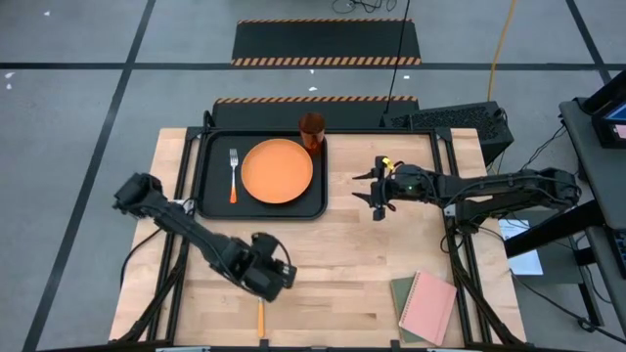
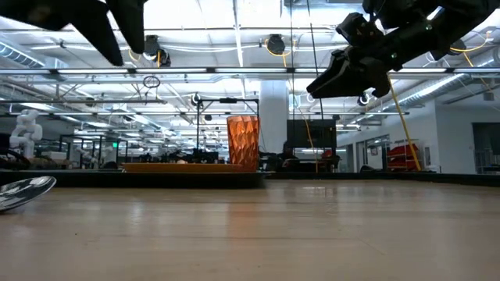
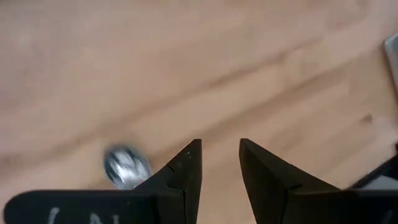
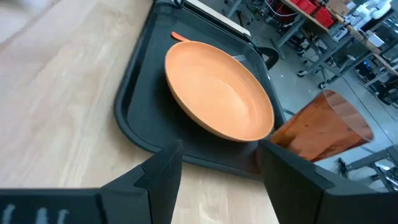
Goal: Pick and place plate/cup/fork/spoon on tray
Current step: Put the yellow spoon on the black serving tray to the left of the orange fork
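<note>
The black tray (image 1: 207,186) lies at the table's far left. On it rest the orange plate (image 1: 277,171), the fork (image 1: 233,174) to the plate's left, and the cup (image 1: 311,130), upright at the far right corner. The spoon lies flat on the wood near the front edge: its orange handle (image 1: 260,318) shows in the high view and its silver bowl (image 3: 126,167) in the left wrist view. My left gripper (image 3: 221,149) is open above the table, beside the spoon's bowl and touching nothing. My right gripper (image 1: 377,186) is open and empty, raised to the right of the tray.
A pink notebook (image 1: 428,305) lies on a green one at the table's near right corner. A black mat with orange-striped edges (image 1: 326,44) lies on the floor beyond the table. A black box (image 1: 450,122) stands at the far right edge. Bare wood lies between the tray and the spoon.
</note>
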Available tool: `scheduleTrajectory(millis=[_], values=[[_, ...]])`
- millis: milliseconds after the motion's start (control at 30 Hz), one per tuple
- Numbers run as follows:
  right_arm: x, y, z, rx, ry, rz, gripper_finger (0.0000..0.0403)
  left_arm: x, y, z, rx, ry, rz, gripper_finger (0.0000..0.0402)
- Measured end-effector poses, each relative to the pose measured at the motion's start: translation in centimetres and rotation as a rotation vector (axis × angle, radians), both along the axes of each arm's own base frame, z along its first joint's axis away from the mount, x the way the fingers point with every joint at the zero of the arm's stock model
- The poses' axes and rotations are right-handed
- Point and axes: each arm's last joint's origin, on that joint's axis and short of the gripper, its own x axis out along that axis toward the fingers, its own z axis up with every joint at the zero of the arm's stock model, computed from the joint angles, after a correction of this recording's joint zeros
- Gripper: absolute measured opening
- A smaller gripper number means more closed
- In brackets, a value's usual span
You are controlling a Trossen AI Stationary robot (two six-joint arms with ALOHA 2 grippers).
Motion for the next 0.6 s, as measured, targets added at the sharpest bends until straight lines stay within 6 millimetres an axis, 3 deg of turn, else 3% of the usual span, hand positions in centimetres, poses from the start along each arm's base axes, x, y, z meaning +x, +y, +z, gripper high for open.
scheduleTrajectory(millis=[167,333,600], values=[[0.1,0.5,0.0,0.0,0.0,0.022,0.0203,1.1,-2.9,-1.0,-0.121,0.063,0.037,0.011],[0.1,0.9,-0.1,0.005,0.009,0.038,0.0203,0.7,-5.2,-2.9,-0.236,0.178,0.122,0.0111],[0.0,1.4,-0.4,0.046,0.032,0.042,0.0203,-0.5,-6.9,-5.0,-0.237,0.293,0.239,0.0111]])
